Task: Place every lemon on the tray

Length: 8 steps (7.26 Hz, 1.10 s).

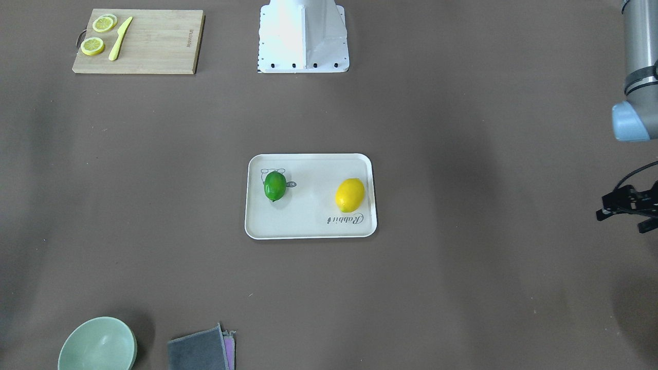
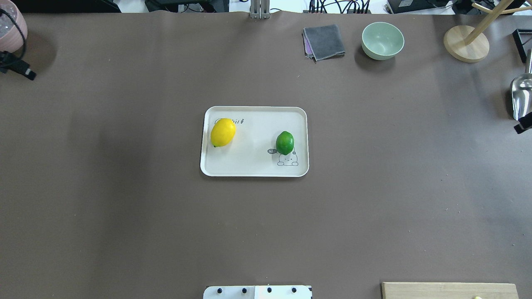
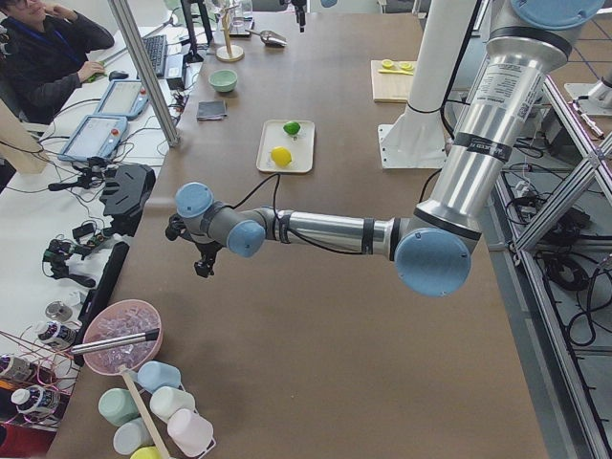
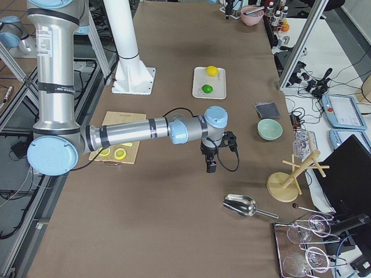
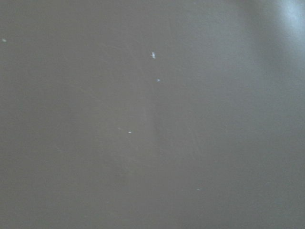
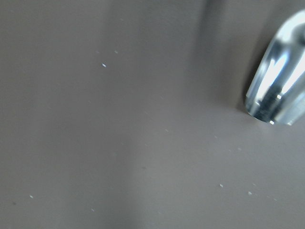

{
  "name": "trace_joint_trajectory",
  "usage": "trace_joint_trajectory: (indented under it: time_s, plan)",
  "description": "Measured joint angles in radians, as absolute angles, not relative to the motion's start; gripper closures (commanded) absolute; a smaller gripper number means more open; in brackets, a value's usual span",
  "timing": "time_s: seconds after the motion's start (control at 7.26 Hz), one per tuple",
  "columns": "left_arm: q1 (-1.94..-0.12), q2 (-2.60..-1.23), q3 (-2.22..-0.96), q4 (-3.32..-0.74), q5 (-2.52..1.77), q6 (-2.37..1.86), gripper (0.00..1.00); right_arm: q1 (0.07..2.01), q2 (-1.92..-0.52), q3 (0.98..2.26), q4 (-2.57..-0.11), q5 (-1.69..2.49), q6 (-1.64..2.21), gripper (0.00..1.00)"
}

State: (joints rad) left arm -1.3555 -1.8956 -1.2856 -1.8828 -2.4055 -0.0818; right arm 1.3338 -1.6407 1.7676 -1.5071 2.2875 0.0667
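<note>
The off-white tray (image 1: 310, 226) (image 2: 253, 166) lies at the middle of the table. The yellow lemon (image 1: 350, 195) (image 2: 222, 132) and the green lemon (image 1: 275, 186) (image 2: 285, 142) both rest on it, apart, at opposite ends. My left gripper (image 1: 619, 210) (image 3: 201, 264) hovers far off at the table's left end. My right gripper (image 4: 211, 165) hovers at the right end, near a metal scoop (image 4: 240, 205). Neither holds anything that I can see. Their fingers do not show clearly, so I cannot tell whether they are open or shut. The left wrist view shows only bare brown table; the right one also shows the metal scoop.
A wooden cutting board (image 1: 154, 43) with lemon slices (image 1: 92, 46) and a yellow knife (image 1: 120, 38) lies near the robot's right side. A green bowl (image 2: 382, 40), grey cloth (image 2: 324, 41), wooden stand (image 2: 465, 43) and pink bowl (image 2: 10, 20) line the far edge.
</note>
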Motion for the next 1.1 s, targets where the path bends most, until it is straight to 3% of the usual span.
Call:
trace_joint_trajectory:
  time_s: [0.55, 1.1]
  plan:
    - [-1.541, -1.821, -1.304, -1.513, -2.417, 0.192, 0.02, 1.482, -1.716, 1.820, -1.660, 2.299, -0.054, 0.00]
    - [-1.575, -1.806, -1.351, -1.473, -2.416, 0.048, 0.02, 1.484, -1.694, 1.822, -1.687, 2.298, -0.039, 0.00]
